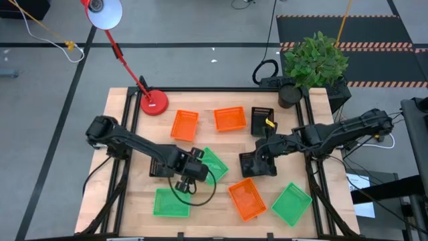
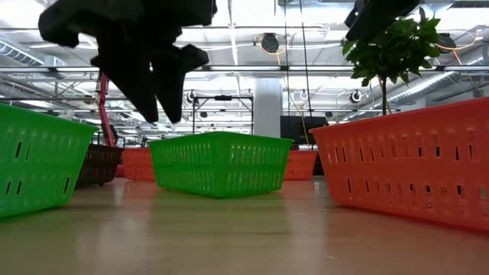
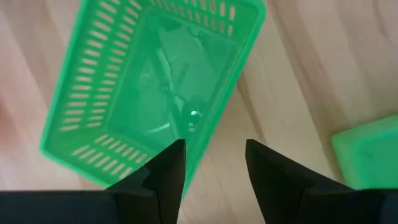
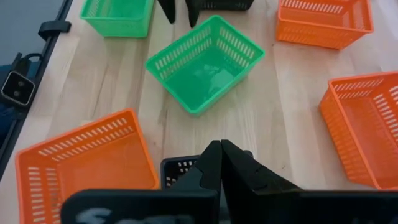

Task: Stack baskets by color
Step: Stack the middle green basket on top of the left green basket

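Left gripper (image 3: 211, 165) hovers w/ fingers parted, empty, directly above near rim of green basket (image 3: 155, 81). Basket looks light, thin plastic, mesh walls flexible, prob. slippery; best pinched across one wall at rim. Right gripper (image 4: 221, 163) closed, over black basket (image 4: 180, 169).

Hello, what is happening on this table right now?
A two-armed robot is sorting small baskets by color. The left end effector hovers with its fingers apart above a green basket near the middle of the table, holding nothing. The right end effector is shut, just above a black basket. Other orange, green and black baskets lie scattered singly; no stack is visible yet.
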Motion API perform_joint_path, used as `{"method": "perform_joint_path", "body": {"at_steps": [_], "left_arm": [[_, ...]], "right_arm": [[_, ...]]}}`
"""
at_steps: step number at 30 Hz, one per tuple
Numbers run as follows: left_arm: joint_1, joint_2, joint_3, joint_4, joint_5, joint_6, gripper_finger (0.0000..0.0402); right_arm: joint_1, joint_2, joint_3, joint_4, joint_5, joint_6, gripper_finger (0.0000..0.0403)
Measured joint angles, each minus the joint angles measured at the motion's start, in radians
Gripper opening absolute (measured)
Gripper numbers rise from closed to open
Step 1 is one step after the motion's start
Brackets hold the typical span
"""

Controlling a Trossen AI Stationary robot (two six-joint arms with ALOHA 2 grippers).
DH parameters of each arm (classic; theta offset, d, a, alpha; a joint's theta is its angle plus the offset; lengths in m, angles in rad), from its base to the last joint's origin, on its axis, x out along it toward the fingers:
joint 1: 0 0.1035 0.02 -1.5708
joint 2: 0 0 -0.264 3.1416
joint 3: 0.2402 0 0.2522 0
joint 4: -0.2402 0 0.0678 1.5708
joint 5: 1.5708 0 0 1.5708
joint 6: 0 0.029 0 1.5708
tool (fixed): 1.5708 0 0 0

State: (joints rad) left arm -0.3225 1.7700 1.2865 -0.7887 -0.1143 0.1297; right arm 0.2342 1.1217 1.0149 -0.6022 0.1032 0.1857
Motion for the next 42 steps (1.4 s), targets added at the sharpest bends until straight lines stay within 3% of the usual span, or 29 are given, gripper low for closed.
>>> {"method": "perform_joint_path", "body": {"at_steps": [12,28,34,42], "left_arm": [[0.014,0.074,0.0,0.094,0.001,0.088,0.0124],[0.012,0.09,0.0,0.095,0.035,0.123,0.0013],[-0.017,0.03,0.059,0.037,0.011,0.038,0.0015],[-0.128,-0.007,0.309,-0.286,-0.069,-0.26,0.0011]], "right_arm": [[0.017,0.0,0.0,0.0,0.0,-0.037,0.0],[0.017,0.0,0.0,0.0,0.0,-0.041,0.0],[0.017,0.0,0.0,0.0,0.0,-0.038,0.0],[0.025,-0.018,0.0,-0.057,0.001,-0.022,0.0]]}}
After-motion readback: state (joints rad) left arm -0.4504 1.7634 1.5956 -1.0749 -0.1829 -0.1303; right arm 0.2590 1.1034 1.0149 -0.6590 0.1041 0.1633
